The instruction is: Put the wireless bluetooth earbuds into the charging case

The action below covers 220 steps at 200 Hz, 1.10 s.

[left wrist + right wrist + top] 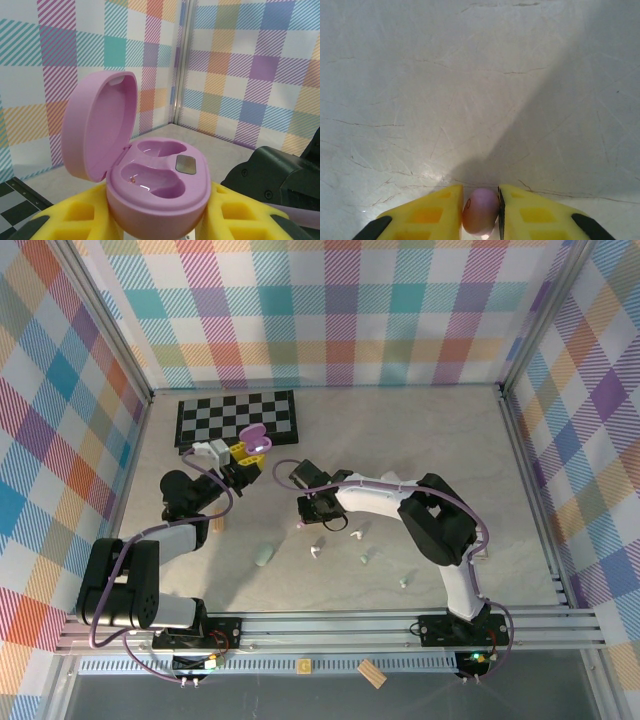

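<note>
The left end effector (158, 222) was clamped on the open purple charging case (157, 182), 11 o'clock from the right end effector (480, 212), itself closed on a purple earbud (480, 209) over the table (470, 75).

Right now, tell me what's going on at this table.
The left gripper holds an open purple case upright, lid tipped back, and both pockets look empty. The right gripper pinches a purple earbud between its yellow fingers, over the table. Other earbuds lie loose on the table between the arms, beside a shut mint case. No earbud sits in the purple case yet.
</note>
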Each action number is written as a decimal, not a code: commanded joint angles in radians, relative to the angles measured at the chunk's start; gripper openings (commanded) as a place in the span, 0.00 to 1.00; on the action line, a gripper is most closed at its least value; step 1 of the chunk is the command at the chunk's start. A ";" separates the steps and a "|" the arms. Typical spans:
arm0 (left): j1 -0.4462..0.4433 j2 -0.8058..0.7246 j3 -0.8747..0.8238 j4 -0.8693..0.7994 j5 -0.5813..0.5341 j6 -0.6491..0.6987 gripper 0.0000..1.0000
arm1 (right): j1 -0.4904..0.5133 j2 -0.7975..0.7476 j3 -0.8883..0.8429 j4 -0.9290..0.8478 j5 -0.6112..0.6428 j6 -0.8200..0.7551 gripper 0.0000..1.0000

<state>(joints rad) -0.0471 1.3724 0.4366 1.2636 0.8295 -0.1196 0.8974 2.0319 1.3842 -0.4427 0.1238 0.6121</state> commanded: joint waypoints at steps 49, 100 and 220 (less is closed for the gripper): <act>0.004 -0.054 0.011 0.014 0.031 0.018 0.33 | -0.001 -0.147 -0.075 0.042 0.032 -0.034 0.23; -0.055 -0.060 0.012 -0.017 0.035 0.040 0.33 | -0.042 -0.423 -0.233 0.144 -0.026 -0.078 0.23; -0.313 -0.166 0.083 -0.402 0.014 0.280 0.33 | -0.115 -0.710 -0.152 0.248 -0.401 -0.193 0.23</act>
<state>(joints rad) -0.3309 1.2324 0.4831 0.8978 0.8280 0.1158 0.7898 1.3266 1.1870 -0.2459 -0.1829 0.4461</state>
